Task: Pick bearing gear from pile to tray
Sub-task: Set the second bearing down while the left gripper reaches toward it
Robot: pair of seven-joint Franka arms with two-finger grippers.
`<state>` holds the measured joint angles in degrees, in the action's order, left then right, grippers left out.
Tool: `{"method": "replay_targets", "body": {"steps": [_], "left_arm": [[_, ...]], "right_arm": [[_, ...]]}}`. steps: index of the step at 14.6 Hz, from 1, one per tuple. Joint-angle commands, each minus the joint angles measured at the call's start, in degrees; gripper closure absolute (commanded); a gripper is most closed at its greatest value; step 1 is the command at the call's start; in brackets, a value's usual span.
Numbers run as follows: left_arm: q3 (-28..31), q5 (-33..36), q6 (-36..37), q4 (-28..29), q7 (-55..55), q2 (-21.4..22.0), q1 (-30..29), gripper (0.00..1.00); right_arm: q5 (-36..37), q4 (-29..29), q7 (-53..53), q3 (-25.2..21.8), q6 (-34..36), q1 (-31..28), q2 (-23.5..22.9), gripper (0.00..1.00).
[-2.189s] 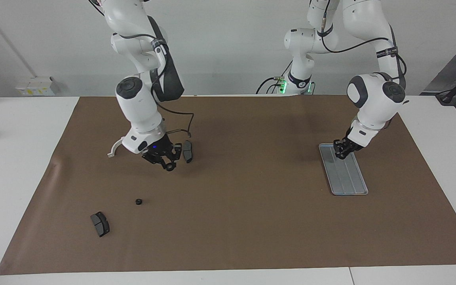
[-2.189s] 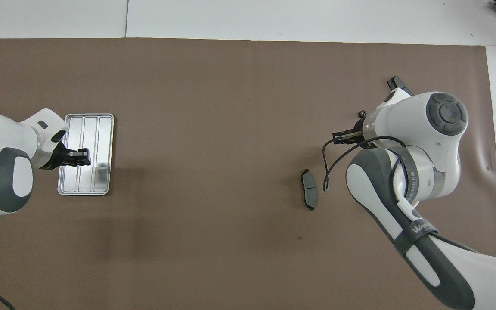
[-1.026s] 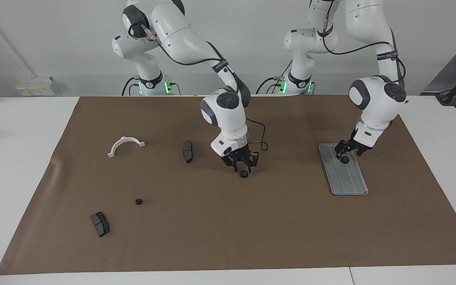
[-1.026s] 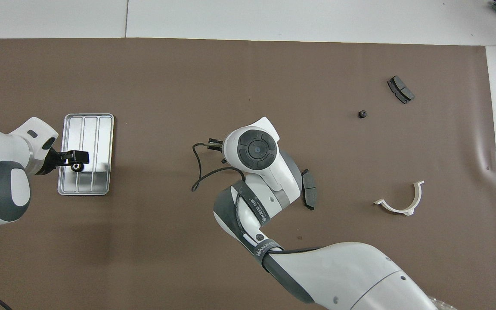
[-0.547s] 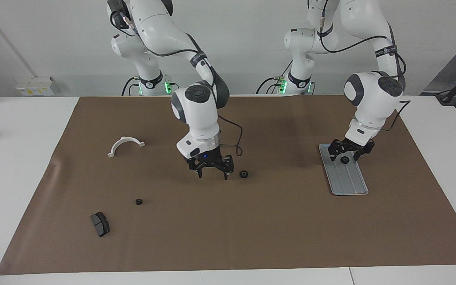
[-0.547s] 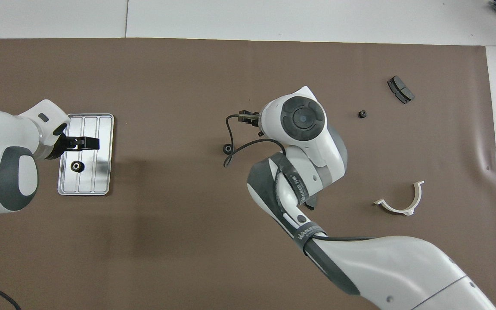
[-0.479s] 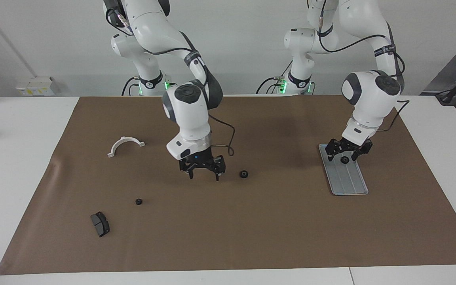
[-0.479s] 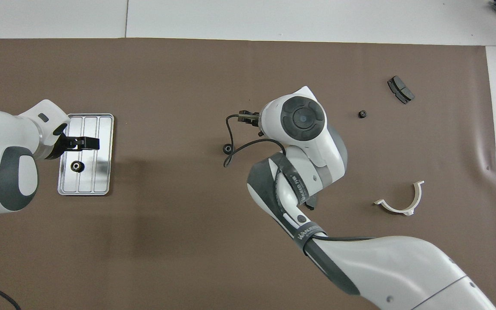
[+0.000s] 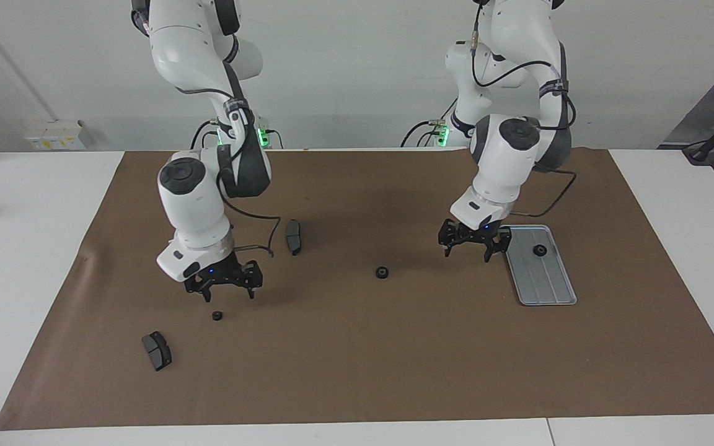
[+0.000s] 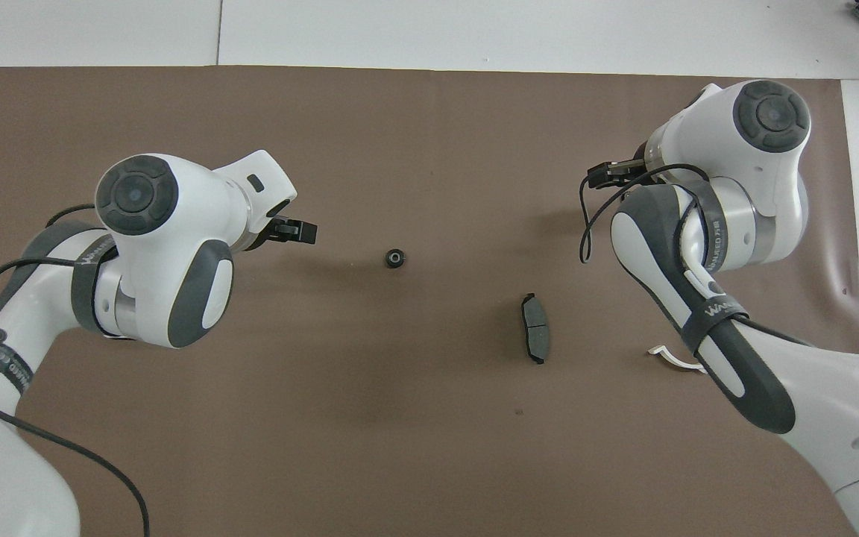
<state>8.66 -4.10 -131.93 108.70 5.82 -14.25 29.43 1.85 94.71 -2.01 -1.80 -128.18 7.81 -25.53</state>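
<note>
Three small black bearing gears show. One gear (image 9: 540,250) lies on the grooved silver tray (image 9: 546,285) at the left arm's end. Another gear (image 9: 382,272) (image 10: 394,258) rests alone mid-mat. A third gear (image 9: 217,316) lies at the right arm's end. My right gripper (image 9: 224,291) hangs open and empty well above the mat, close to that third gear. My left gripper (image 9: 473,246) is open and empty too, well above the mat beside the tray, on the side toward the middle gear. In the overhead view the left arm hides the tray.
A dark brake pad (image 9: 294,236) (image 10: 535,337) lies nearer to the robots than the middle gear. A second brake pad (image 9: 157,350) sits farther out at the right arm's end. The white half-ring bracket (image 10: 669,359) peeks out beside the right arm.
My right gripper left a gear mid-mat and swung back toward its own end, stopping by the third gear. My left gripper opened, left its gear on the tray and moved off toward the middle.
</note>
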Motion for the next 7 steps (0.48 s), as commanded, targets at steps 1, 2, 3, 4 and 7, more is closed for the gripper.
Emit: {"method": "replay_targets", "body": {"steps": [1, 2, 3, 4, 7], "left_arm": [[0.8, -3.0, 2.2, -8.9, 3.1, -7.7, 4.5, 0.0], [0.9, -3.4, 2.2, -12.3, 3.2, -10.6, 5.5, 0.0], [0.8, -3.5, 1.9, -14.0, 3.3, -12.6, 6.0, 0.0], [0.8, -3.8, 1.0, -14.2, 3.5, -13.8, 6.8, 0.0], [0.8, -5.3, -1.9, -10.4, 5.7, -14.0, 11.4, 0.0]], "right_arm": [[0.8, -0.8, 2.6, 1.1, -1.6, -1.5, -3.9, 0.0], [0.8, -0.8, 2.8, 1.2, -2.1, -2.3, -4.9, 0.0], [0.8, -0.9, 3.4, 1.2, -2.7, -2.4, -5.7, 0.0], [0.4, -0.8, 3.5, 1.2, -3.0, -2.4, -5.8, 0.0], [0.2, 0.2, 3.8, 1.2, -2.3, -2.3, -5.8, 0.0]]}}
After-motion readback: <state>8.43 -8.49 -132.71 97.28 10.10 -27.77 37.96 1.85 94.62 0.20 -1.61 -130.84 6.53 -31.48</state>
